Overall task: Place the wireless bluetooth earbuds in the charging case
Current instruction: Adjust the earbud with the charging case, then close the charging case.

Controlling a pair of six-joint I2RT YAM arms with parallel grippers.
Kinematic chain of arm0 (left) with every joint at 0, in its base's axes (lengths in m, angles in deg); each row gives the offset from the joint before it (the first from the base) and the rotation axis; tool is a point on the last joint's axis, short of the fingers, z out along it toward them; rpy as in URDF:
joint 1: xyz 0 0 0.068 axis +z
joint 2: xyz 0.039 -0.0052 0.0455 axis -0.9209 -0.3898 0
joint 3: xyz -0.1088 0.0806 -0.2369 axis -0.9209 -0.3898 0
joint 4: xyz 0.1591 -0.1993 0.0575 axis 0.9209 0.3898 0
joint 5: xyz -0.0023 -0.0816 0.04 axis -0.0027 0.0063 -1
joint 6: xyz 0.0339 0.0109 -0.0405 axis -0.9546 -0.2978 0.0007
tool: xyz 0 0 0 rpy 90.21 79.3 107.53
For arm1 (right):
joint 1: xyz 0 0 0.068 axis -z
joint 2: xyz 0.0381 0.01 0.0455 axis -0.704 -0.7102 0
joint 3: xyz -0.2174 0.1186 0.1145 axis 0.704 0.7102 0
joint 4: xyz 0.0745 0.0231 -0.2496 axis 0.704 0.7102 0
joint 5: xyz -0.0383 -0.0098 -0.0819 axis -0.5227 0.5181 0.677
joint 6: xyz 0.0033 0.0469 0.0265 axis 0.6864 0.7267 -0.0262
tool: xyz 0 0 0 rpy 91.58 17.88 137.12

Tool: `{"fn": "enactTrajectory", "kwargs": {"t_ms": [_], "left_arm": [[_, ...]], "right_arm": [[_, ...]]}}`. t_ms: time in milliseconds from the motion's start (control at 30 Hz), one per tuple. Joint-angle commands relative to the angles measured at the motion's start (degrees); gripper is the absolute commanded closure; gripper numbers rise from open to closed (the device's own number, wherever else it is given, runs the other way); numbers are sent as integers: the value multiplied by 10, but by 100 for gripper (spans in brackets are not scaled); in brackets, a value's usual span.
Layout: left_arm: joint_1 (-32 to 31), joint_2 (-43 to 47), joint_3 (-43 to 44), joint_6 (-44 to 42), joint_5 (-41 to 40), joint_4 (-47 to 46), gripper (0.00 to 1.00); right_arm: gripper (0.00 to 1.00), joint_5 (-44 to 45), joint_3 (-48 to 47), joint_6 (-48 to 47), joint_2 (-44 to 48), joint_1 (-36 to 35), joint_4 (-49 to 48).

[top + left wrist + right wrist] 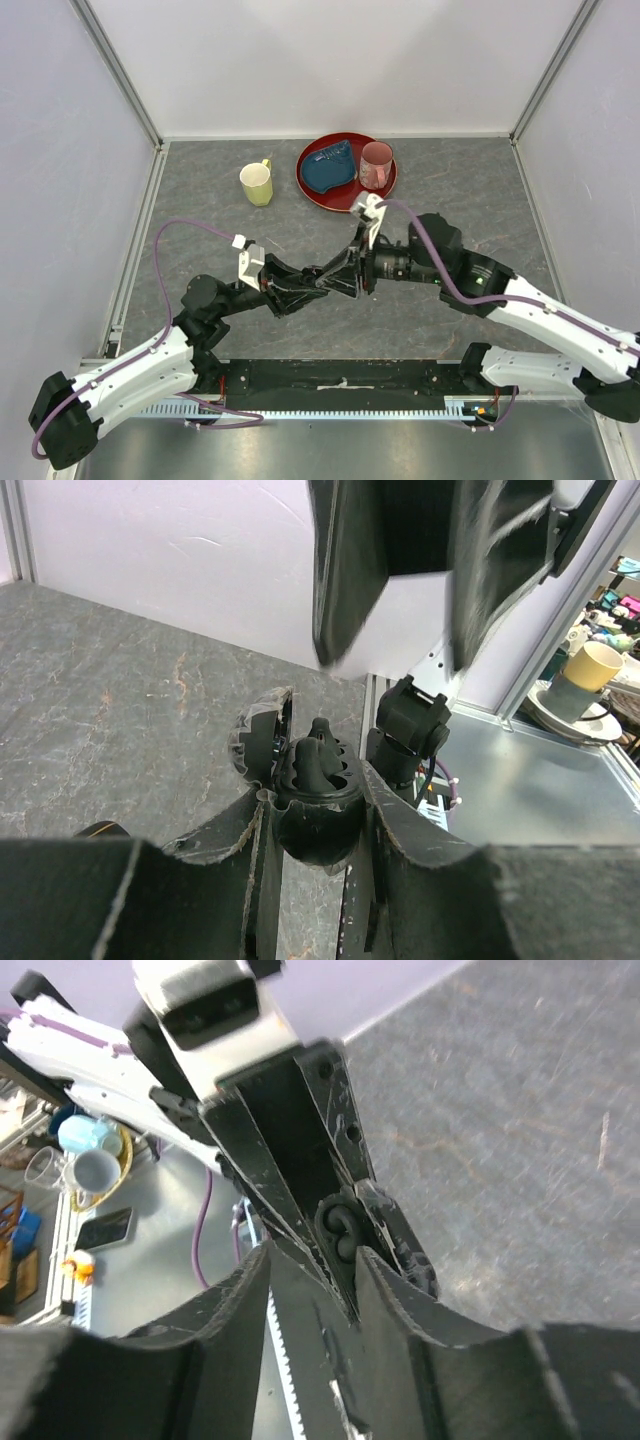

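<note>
A black charging case (316, 830) hangs above the table with my left gripper (316, 810) shut on its body. Its lid (262, 742) is swung open to the left. Two black earbuds stand in the case, their stems pointing up. My right gripper (398, 660) hovers just above it, open, fingers (345, 580) blurred and holding nothing. In the right wrist view the earbuds lie in the case just ahead of the right gripper (315, 1255). From above, both grippers (318, 281) (348, 268) meet at mid-table.
A yellow mug (257, 184) stands at the back. Beside it sits a red plate (312, 190) bearing a blue object (330, 168) and a pink cup (375, 166). White walls close in the left, back and right sides.
</note>
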Motion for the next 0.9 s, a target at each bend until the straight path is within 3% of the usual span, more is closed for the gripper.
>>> {"fn": "enactTrajectory", "kwargs": {"t_ms": [0, 233, 533, 867], "left_arm": [[0, 6, 7, -14, -2, -32, 98], [0, 13, 7, -14, -1, -29, 98], [0, 12, 11, -17, 4, -27, 98], [0, 13, 12, -21, 9, -21, 98]], "right_arm": [[47, 42, -4, 6, 61, -1, -78], [32, 150, 11, 18, 87, 0, -66], [25, 333, 7, 77, 59, 0, 22], [21, 291, 1, 104, 6, 1, 36]]}}
